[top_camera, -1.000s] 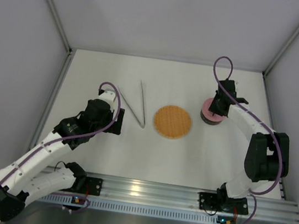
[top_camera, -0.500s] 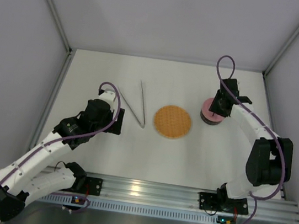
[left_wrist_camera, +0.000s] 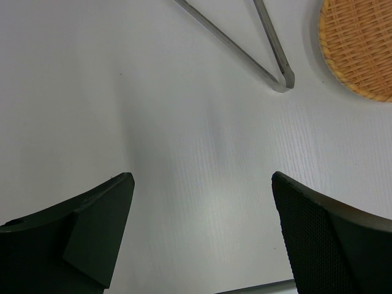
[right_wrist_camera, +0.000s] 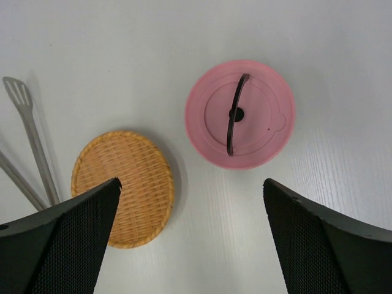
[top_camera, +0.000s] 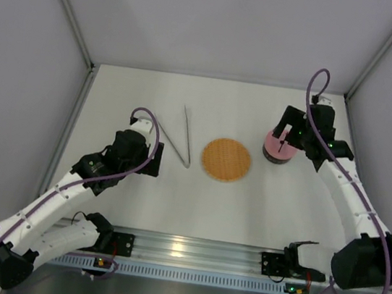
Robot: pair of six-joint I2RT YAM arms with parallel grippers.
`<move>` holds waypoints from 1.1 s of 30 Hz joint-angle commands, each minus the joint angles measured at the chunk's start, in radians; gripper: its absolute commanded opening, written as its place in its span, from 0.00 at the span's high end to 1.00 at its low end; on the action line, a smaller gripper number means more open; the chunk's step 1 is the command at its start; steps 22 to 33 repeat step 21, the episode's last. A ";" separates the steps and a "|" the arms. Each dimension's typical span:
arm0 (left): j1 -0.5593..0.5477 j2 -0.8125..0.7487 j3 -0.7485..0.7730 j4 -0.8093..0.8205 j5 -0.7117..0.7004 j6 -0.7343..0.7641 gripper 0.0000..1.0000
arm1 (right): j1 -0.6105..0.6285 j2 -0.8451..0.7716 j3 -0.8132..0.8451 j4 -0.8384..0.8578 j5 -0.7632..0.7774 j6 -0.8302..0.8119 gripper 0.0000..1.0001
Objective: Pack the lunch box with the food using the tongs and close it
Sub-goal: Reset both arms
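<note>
Now we see the lunch box (top_camera: 278, 153) at the far right of the worktop (top_camera: 137, 95). Its pink lid (right_wrist_camera: 257, 116) lies on top, and the dark handle (right_wrist_camera: 236, 113) runs across the middle. The right claw (right_wrist_camera: 190, 180) hovers above it with both fingers spread wide and holds nothing. The lid shows free just beyond the gap.

The tongs (top_camera: 179, 139) lie on the worktop, left of the orange woven plate (top_camera: 226, 159) and apart from it. The left claw (left_wrist_camera: 202, 177) is also spread wide and carries nothing. It hangs low over bare worktop, near the joined end of the tongs.

No piece of food shows in any view. Probably it is under the lid, but we cannot tell.

In our judgement the closing step is almost finished. To do it well, we should lift the right claw straight up, so that no finger catches the handle and drags the lid. From above we cannot tell if the lid sits level on the rim all around. If one side stands high, a soft press near the middle is safer than one at the edge, because a small bowl may tip or slide.
</note>
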 commanded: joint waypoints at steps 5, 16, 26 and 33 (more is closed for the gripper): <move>-0.003 0.000 -0.005 0.025 -0.009 0.004 0.01 | -0.010 -0.314 -0.182 0.077 -0.154 -0.041 0.01; -0.003 0.003 -0.005 0.022 -0.026 -0.001 0.01 | -0.010 -0.492 -0.325 0.175 -0.307 -0.049 0.00; -0.003 0.011 -0.004 0.020 -0.029 -0.003 0.01 | -0.009 -0.490 -0.356 0.203 -0.311 -0.046 0.01; -0.003 0.011 -0.004 0.020 -0.029 -0.003 0.01 | -0.009 -0.490 -0.356 0.203 -0.311 -0.046 0.01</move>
